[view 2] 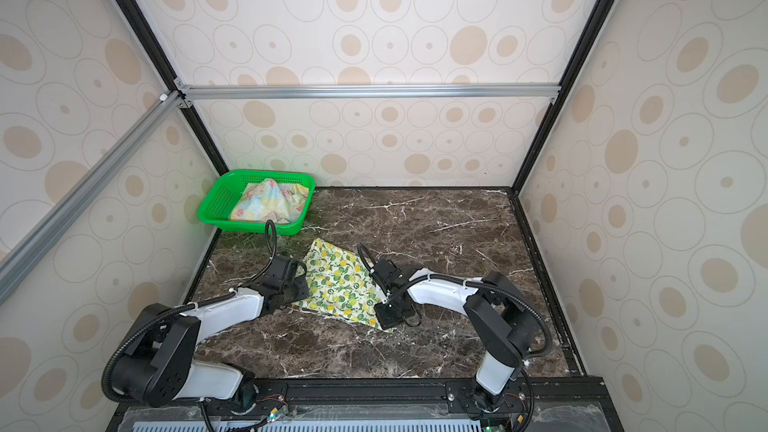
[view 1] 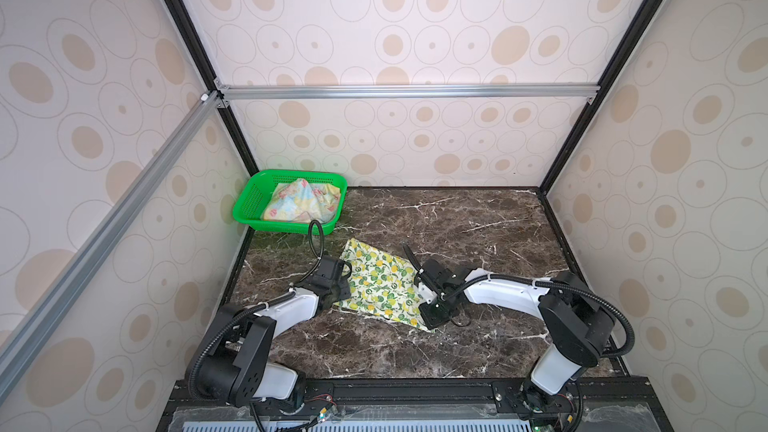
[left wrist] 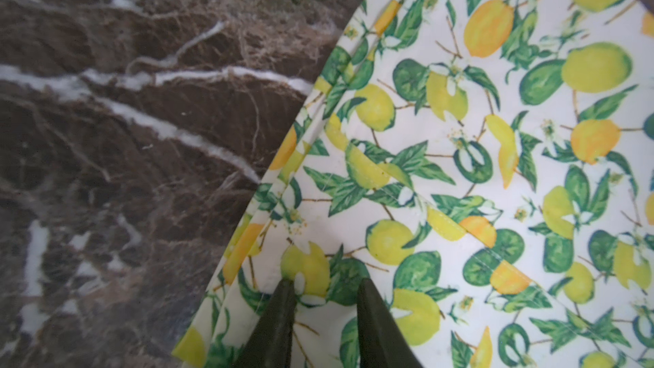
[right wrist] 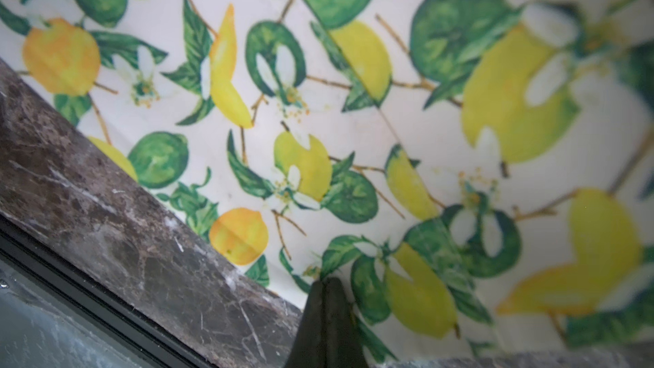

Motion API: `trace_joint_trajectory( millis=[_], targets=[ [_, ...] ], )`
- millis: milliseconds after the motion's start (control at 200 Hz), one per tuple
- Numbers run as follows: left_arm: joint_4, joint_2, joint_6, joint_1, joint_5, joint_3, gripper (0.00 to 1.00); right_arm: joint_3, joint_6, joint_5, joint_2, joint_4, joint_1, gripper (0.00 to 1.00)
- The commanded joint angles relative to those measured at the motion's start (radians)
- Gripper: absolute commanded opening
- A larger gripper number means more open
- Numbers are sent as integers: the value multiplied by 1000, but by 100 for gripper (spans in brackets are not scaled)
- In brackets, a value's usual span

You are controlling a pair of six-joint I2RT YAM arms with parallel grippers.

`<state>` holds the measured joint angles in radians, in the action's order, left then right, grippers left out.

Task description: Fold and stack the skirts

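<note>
In both top views the lemon skirt (view 1: pixel 380 284) (view 2: pixel 338 284) lies flat on the dark marble desk (view 1: pixel 457 222), about in the middle and nearer the front. The left hand (view 1: pixel 343 286) sits at its left edge and the right hand (view 1: pixel 420 284) at its right edge. The pastel skirt (view 1: pixel 301 201) (view 2: pixel 270 201) is bunched up in the green basket (view 1: pixel 245 209) at the far left corner.

The left wrist view shows the left hand (left wrist: pixel 323 284) spread, both tips resting on the lemon cloth just inside its edge.

In the right wrist view the right hand (right wrist: pixel 325 283) is pressed together, tips against the lemon print near its border. I cannot tell whether it pinches any cloth.
</note>
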<state>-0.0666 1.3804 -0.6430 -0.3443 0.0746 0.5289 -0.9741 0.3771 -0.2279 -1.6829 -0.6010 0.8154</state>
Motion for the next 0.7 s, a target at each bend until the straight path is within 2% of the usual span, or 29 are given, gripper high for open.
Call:
trace_joint_trajectory(
  millis=[0,175,255,320,365,425,500,695],
  targets=[
    [-109,-44,-31,1,50,-39,32,16,6,28,-14,-43,2,0],
    [-164,-127,-22,1,85,-20,35,-23,-8,29,12,-78,1,0],
    [-176,-140,-6,1,103,26,43,-61,-24,35,37,-109,-7,11],
    [-185,-128,5,2,120,80,53,-91,-35,38,57,-129,-25,25],
    [-179,-107,24,4,123,118,61,-102,-43,32,72,-134,-45,31],
    [-163,-65,37,10,145,168,64,-105,-52,19,92,-125,-84,39],
    [-121,-3,55,20,134,232,71,-106,-53,8,104,-105,-147,42],
    [11,214,83,51,87,372,72,-108,-84,14,87,-53,-276,47]
  ],
)
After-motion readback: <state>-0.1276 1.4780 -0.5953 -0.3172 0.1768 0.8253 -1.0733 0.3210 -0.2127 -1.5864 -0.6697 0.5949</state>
